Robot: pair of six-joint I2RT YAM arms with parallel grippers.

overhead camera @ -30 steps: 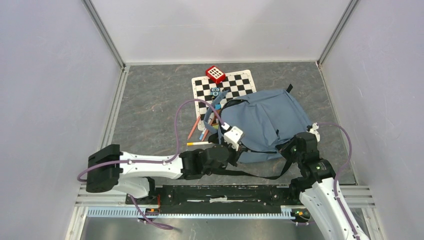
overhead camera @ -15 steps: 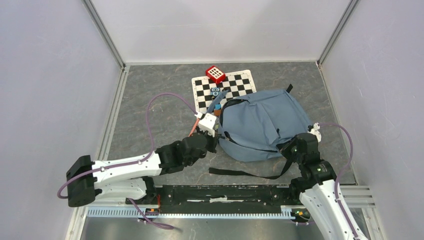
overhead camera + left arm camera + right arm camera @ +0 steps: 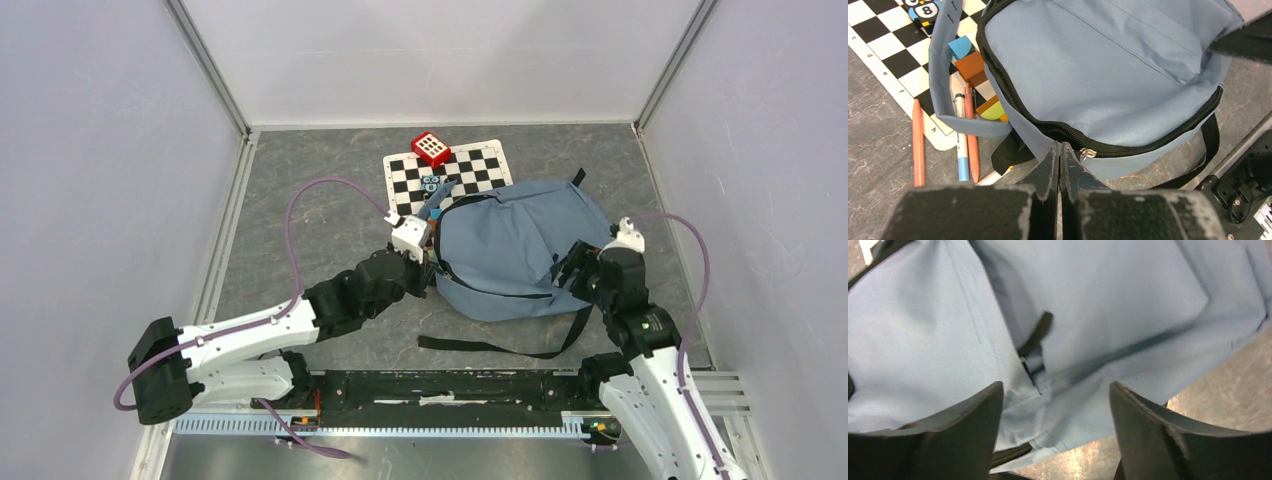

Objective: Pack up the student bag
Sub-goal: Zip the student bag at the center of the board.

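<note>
- The soft blue-grey fabric student bag [image 3: 520, 250] lay on the grey mottled table [image 3: 300, 200].
- The left gripper [image 3: 1059, 147] was pressed together beside the small metal zipper pull [image 3: 1088, 153]; the right gripper [image 3: 1055, 390] stood spread over cloth.
- Probably limp and light; best gripped at the zipper rim.

Now left gripper [image 3: 1058, 150] out beside the student bag [image 3: 520, 245], right gripper [image 3: 1055, 390] newly spread wide.

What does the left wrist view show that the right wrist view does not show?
Only left wrist: the chessboard mat, pens, coloured blocks, the bag's zipper pull, and the shut left gripper. Only right wrist: a black tab on the fabric. Both: part of the right gripper and the blue-grey student bag on the grey table.
</note>
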